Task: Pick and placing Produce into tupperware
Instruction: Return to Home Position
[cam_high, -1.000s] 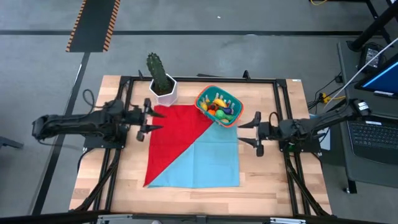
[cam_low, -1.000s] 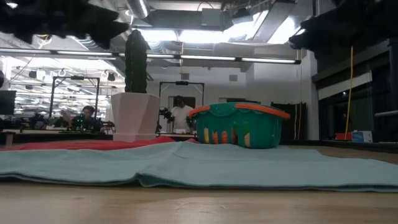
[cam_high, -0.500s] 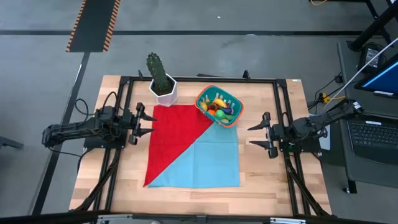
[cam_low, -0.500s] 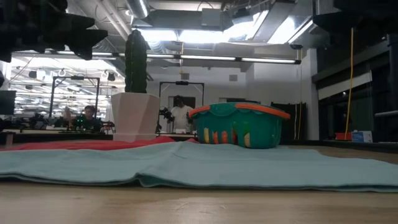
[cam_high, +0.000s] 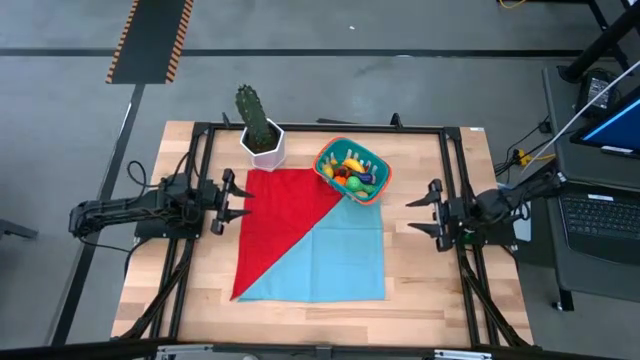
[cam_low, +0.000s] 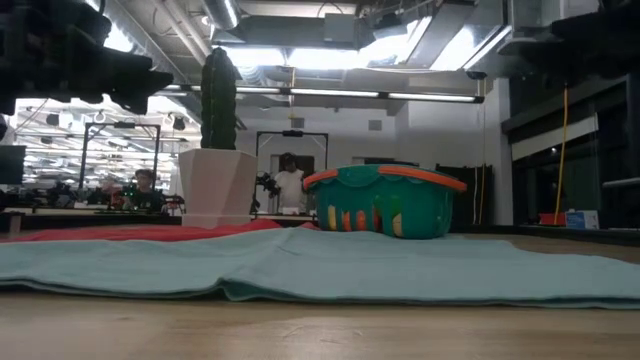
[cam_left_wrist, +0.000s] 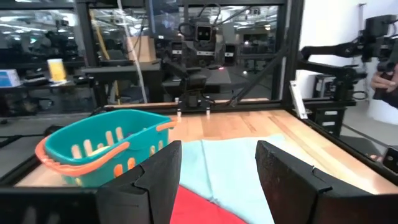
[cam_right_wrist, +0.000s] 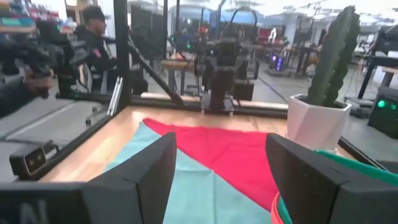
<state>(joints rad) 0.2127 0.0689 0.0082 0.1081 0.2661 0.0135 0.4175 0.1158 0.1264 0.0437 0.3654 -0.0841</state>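
Obs., both arms clear of the work area.

- Left pincer (cam_high: 238, 196): hovers over the left side of the counter (cam_high: 430, 290), just off the left edge of the cloth (cam_high: 285, 215), pointing toward the middle. Wide, nothing held. In the left wrist view its fingers (cam_left_wrist: 155, 180) stand well apart, with cloth and bare wood showing between them.
- Right pincer (cam_high: 412, 214): over the right side of the counter, just off the cloth's right edge, facing the left arm. Wide, nothing held. In the right wrist view its fingers (cam_right_wrist: 140, 177) are spread, with the cloth showing between them.
- Tupperware (cam_high: 322, 158): sits at the far edge of the cloth, on its right corner and turned at an angle to it. It is upright and well apart from both pincers. Teal ribbed wall, orange rim.
- Produce (cam_high: 352, 172): piled inside the tupperware; yellow, orange, red, green and dark pieces are visible from above. Single pieces cannot be told apart. In the low view, colours show through the wall slots.
- Cloth: split diagonally, red toward the left and far side, light blue toward the near right. It lies flat, with no loose pieces on it.
- Cactus (cam_high: 252, 112) in a white pot (cam_high: 266, 146): at the cloth's far left corner, near the tupperware but not touching it.
- Background, low view: a seated person (cam_low: 140, 188) in the room beyond.
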